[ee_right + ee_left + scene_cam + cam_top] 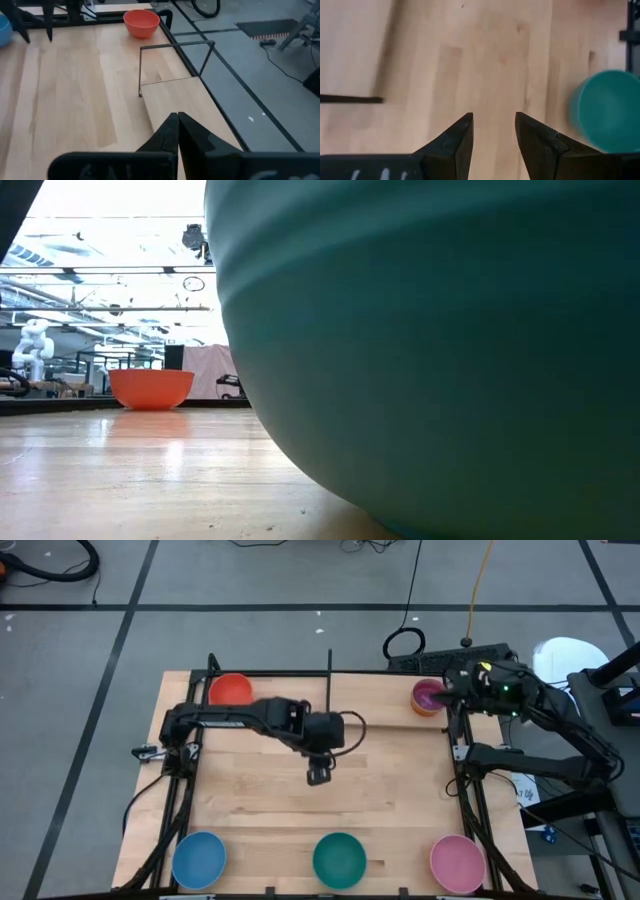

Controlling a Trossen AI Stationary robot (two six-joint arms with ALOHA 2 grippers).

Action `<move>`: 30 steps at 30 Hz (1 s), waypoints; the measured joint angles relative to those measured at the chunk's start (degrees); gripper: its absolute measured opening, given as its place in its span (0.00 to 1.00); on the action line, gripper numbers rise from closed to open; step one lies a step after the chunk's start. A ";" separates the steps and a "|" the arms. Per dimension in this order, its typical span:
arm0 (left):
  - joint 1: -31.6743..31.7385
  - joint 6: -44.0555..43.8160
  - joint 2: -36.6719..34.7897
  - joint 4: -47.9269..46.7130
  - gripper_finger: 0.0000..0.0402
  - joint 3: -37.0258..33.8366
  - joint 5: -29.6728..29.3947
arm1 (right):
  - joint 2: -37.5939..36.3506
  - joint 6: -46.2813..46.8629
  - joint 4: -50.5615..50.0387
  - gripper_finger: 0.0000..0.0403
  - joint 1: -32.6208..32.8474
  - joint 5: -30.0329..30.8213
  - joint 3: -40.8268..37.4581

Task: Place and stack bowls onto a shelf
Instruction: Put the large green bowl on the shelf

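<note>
A purple bowl (428,693) sits in an orange one at the right end of the shelf (380,690), a light-wood board (172,100) on thin black legs along the far edge. My right gripper (448,692) (177,116) is shut, empty, above the board beside that stack. My left gripper (318,776) (493,116) hangs open over bare wood mid-table, pointing down. A red-orange bowl (231,690) (141,22) (150,388) stands at the far left. Blue (199,858), teal (340,858) (610,110) (430,350) and pink (457,862) bowls stand along the near edge.
Black frame rails (180,800) run along the table's left and right sides. A tall black post (329,665) rises at the shelf's left end. Bare wood (390,780) lies between the shelf and the near row of bowls. The teal bowl blocks most of the low view.
</note>
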 joint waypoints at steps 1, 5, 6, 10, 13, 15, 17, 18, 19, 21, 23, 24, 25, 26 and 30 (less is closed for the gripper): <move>-0.63 -0.83 0.02 1.05 0.37 -1.30 0.00 | -0.28 -0.56 0.00 0.00 0.17 0.00 0.00; -4.63 -7.67 0.03 8.81 0.37 -9.44 0.02 | -1.48 -4.66 -0.53 0.00 0.83 -2.17 0.00; -5.99 -9.69 0.13 11.11 0.37 -11.54 0.02 | -1.86 -5.64 -0.56 0.00 0.86 -3.18 0.00; -12.03 -16.38 0.19 22.22 0.37 -17.82 0.07 | -3.47 -8.10 -1.28 0.00 0.86 -8.34 0.00; -16.24 -22.68 0.14 28.04 0.37 -21.40 -1.08 | -4.76 -9.08 -1.82 0.00 0.86 -9.18 0.00; -18.60 -25.79 0.15 29.13 0.37 -22.64 -4.50 | -5.59 -9.04 -1.78 0.00 0.86 -9.20 0.00; -20.46 -27.71 0.09 29.41 0.37 -23.59 -8.63 | -6.44 -9.05 -1.79 0.00 0.86 -9.18 0.00; -21.20 -28.60 0.07 29.36 0.37 -24.29 -10.39 | -6.79 -9.03 -1.79 0.00 0.86 -9.20 0.00; -21.76 -29.53 0.07 29.28 0.37 -24.92 -11.44 | -7.17 -8.93 -1.77 0.00 0.84 -9.20 0.00; -22.43 -31.76 0.09 29.26 0.37 -25.91 -11.82 | -7.69 -8.08 -1.75 0.00 0.83 -9.12 0.00; -22.78 -33.71 0.07 29.55 0.37 -26.78 -11.84 | -8.07 -7.37 -1.76 0.00 0.83 -9.12 -0.01; -22.81 -34.17 0.07 29.60 0.37 -27.33 -11.80 | -8.21 -7.24 -1.73 0.00 0.83 -9.11 -0.02; -22.85 -34.45 0.07 29.49 0.37 -27.89 -11.76 | -8.29 -7.23 -1.73 0.00 0.83 -9.10 -0.02; -22.89 -34.56 0.07 29.37 0.37 -28.37 -11.69 | -8.31 -7.21 -1.74 0.00 0.83 -9.07 -0.02; -22.93 -35.74 0.07 30.74 0.37 -30.25 -11.44 | -8.29 -7.12 -1.73 0.00 0.83 -8.99 -0.02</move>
